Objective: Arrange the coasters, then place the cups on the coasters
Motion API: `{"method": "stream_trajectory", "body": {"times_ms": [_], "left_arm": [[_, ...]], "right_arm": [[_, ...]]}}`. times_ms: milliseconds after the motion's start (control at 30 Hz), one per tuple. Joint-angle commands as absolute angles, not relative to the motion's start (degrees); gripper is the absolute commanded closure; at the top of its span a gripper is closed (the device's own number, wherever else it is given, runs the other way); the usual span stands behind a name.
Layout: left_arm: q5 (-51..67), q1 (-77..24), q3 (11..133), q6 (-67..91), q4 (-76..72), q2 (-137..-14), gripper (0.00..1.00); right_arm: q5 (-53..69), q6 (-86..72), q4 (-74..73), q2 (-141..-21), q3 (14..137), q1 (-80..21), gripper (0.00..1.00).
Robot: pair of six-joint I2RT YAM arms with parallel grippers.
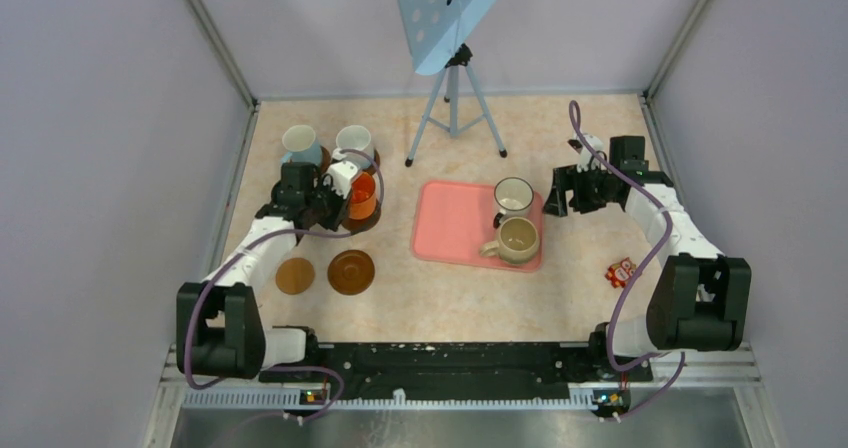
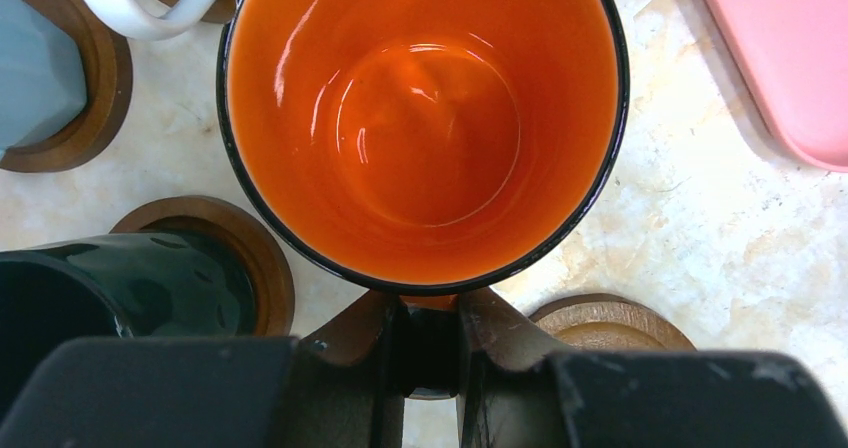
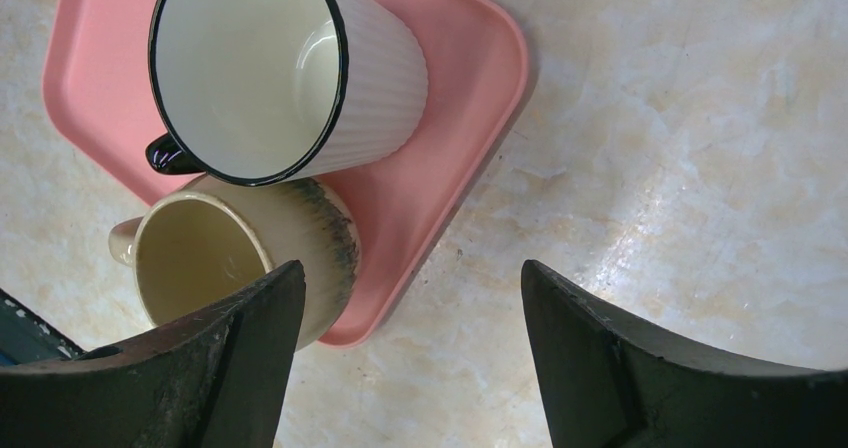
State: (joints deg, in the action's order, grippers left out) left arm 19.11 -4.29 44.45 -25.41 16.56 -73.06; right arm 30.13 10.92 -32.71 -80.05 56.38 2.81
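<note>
**Left gripper [image 1: 333,196] pinching the orange mug [image 1: 363,196]**

Top view: mug's among the coasters [image 1: 351,271], my right gripper [image 1: 563,193] beside the pink tray [image 1: 450,223]. Left wrist: my fingers [image 2: 350,348] squeezed on its handle. Right wrist: jaws spread wide over table [image 3: 650,118].

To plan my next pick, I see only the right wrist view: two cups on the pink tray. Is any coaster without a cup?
Observer: Yes, two: a tan coaster and a brown coaster, both left of the tray.
Operator: What is the left end effector doing?
Observer: The left end effector is shut on the orange mug.
Operator: Is any other cup on a coaster?
Observer: A dark green mug stands on a third coaster.
</note>
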Motion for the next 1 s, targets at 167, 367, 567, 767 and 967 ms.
{"method": "stream_trajectory", "body": {"times_ms": [167, 367, 567, 767, 967], "left_arm": [[22.52, -3.43, 46.03, -28.42, 7.63, -76.56, 1.0], [21.88, -2.85, 44.78, -29.86, 5.93, -78.43, 1.0], [20.87, -2.48, 43.85, -31.03, 6.1, -79.01, 1.0], [20.65, -2.37, 42.77, -31.72, 6.7, -78.03, 0.81], [19.77, -2.33, 42.78, -31.95, 8.31, -78.62, 0.61]], "right_arm": [[30.35, 12.19, -33.18, -79.69, 59.59, 3.42, 0.22], [30.12, 12.22, -33.01, -79.58, 59.48, 3.43, 0.22], [29.84, 12.17, -33.08, -79.55, 59.48, 3.42, 0.22], [29.71, 12.13, -32.86, -79.61, 59.41, 3.43, 0.21], [29.79, 12.04, -32.7, -79.8, 59.34, 3.42, 0.21]]}}
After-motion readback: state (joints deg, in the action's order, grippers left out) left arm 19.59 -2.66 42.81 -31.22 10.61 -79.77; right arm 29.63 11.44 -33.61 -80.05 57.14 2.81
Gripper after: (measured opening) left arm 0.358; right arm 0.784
